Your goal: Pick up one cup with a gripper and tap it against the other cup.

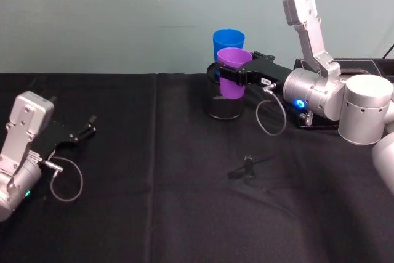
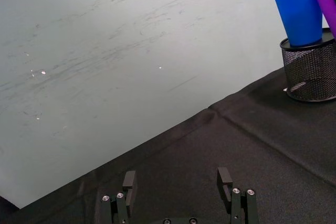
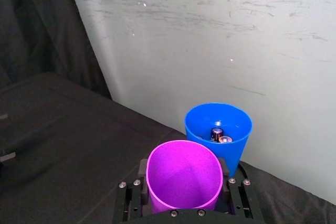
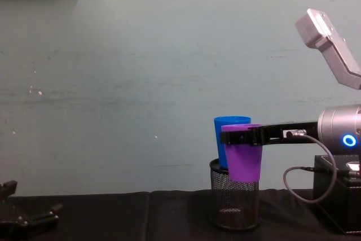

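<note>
My right gripper (image 1: 231, 78) is shut on the purple cup (image 1: 233, 71) and holds it upright in the air, its fingers (image 3: 224, 167) on either side just under the rim. The blue cup (image 1: 228, 37) stands directly behind it, seated on top of a black wire-mesh pen pot (image 1: 223, 106). In the chest view the purple cup (image 4: 243, 153) overlaps the blue cup (image 4: 228, 139); whether they touch I cannot tell. Small dark cylinders lie inside the blue cup (image 3: 195, 123). My left gripper (image 1: 91, 125) rests open and empty at the table's left, far from both cups.
A small black clamp (image 1: 249, 169) lies on the black cloth in front of the pot. A black box (image 1: 357, 64) sits at the back right behind my right arm. The wall rises close behind the cups.
</note>
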